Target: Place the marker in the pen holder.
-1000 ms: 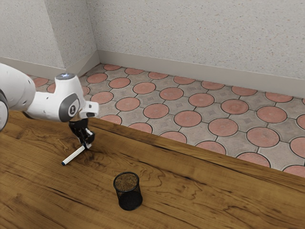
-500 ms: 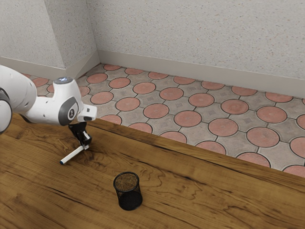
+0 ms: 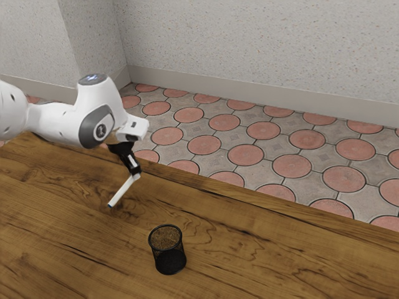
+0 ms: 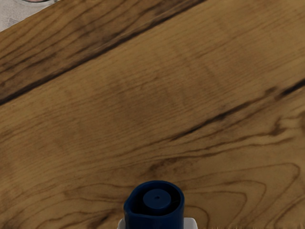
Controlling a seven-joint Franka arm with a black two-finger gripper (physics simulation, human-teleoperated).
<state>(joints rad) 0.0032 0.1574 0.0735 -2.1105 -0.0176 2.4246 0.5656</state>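
Note:
In the exterior view my gripper (image 3: 135, 175) is up and to the left of the pen holder, shut on one end of the white marker (image 3: 122, 192). The marker slants down from the fingertips toward the exterior view's left, its dark tip lowest. The black mesh pen holder (image 3: 169, 253) stands upright, apart from marker and gripper. At the wrist view's lower edge the marker's dark blue end (image 4: 156, 202) faces the camera.
The wooden table (image 3: 249, 249) lies under the arm and the pen holder. Its far edge borders a floor of round red tiles (image 3: 246, 154), with a pale wall behind.
My hand has moved toward the exterior view's right and higher, taking the marker with it. The marker slants more steeply now. The pen holder has stayed where it was.

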